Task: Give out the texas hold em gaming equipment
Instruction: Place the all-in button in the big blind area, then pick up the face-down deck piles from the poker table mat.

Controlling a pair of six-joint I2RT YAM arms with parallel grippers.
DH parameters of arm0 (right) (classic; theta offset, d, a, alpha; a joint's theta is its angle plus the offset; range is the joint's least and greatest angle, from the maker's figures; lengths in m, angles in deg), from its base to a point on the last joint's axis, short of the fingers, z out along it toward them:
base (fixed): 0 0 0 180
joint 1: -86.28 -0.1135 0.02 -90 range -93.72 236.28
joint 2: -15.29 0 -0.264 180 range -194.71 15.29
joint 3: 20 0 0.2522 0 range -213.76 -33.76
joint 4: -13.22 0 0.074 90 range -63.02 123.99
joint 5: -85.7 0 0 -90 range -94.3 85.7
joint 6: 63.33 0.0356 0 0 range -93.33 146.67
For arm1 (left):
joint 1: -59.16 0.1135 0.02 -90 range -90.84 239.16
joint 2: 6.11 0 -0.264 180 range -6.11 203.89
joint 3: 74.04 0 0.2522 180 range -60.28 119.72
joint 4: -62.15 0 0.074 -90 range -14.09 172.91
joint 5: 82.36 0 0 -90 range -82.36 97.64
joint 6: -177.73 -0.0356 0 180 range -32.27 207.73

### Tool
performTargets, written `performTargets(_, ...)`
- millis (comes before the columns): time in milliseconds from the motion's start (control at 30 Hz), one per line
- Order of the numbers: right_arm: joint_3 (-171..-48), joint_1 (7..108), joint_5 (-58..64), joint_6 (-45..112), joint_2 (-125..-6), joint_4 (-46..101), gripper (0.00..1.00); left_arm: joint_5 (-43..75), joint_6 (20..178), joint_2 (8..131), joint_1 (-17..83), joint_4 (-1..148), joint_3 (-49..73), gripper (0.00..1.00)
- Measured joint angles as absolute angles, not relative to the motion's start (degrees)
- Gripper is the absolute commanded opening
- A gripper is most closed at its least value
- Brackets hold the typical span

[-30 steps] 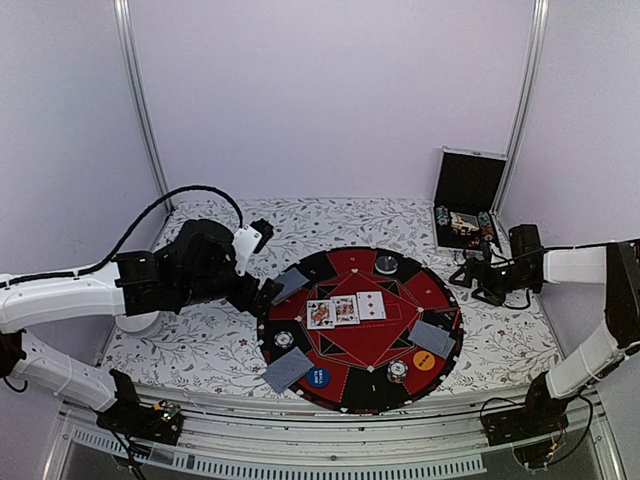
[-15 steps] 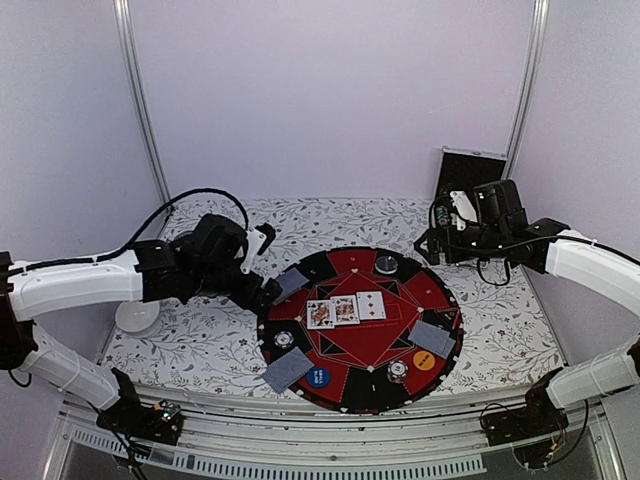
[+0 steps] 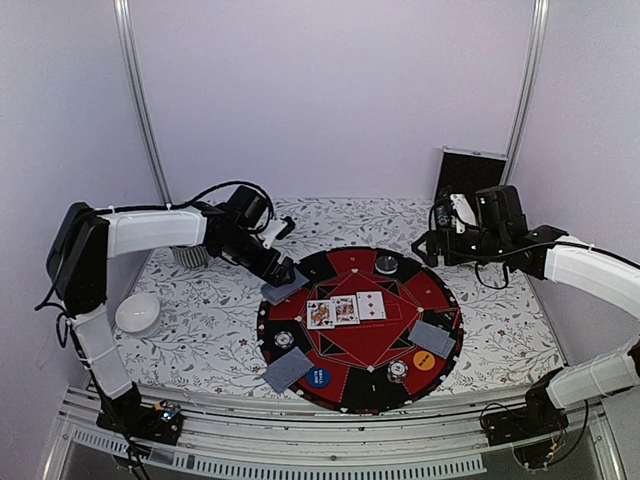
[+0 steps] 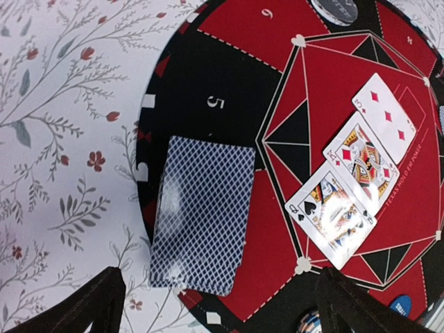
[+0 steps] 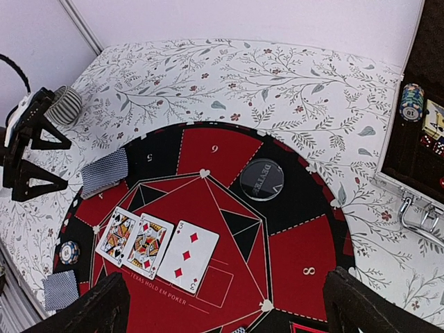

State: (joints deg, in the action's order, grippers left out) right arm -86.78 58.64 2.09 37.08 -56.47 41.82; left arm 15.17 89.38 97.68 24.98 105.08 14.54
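On the round red-and-black poker mat [image 3: 352,395] lie three face-up cards [image 3: 345,309]. Face-down cards rest at its left edge [image 3: 290,285], at the front left [image 3: 287,370] and at the right [image 3: 432,338]. Striped chips [image 3: 284,340] [image 3: 398,371], a blue marker [image 3: 318,377] and an orange marker [image 3: 424,360] sit near the front. My left gripper [image 3: 280,272] [image 4: 222,309] hangs open just short of the left face-down cards [image 4: 201,215]. My right gripper [image 3: 428,250] [image 5: 229,312] is open, high above the mat's back right, looking down on the 3 of diamonds [image 5: 187,255].
A dark round dealer disc [image 3: 386,263] [image 5: 262,180] lies at the mat's back. The open black case [image 3: 465,200] holding chip stacks [image 5: 412,101] stands back right. A ribbed grey cup [image 3: 188,255] and a white bowl [image 3: 138,312] sit left on the floral cloth.
The right arm swung from the right side up to the case area and opened fully. The left arm's elbow swung up and to the right, uncovering cup and bowl; its gripper stayed by the left cards.
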Motion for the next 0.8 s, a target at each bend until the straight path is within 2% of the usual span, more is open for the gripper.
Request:
performTargets(367,-84.2,58.6,3.4,37.1,-56.5,40.7,0.99,13.6,82.1,111.7,25.1,106.6,21.4,0.98)
performTargets(633,-83.7,58.6,4.5,37.1,-56.5,40.2,0.99,10.9,79.3,113.7,25.1,107.1,22.3,0.98)
performTargets(800,-83.7,58.6,4.5,37.0,-56.4,40.2,0.99,12.1,77.9,113.7,25.1,107.9,22.4,0.83)
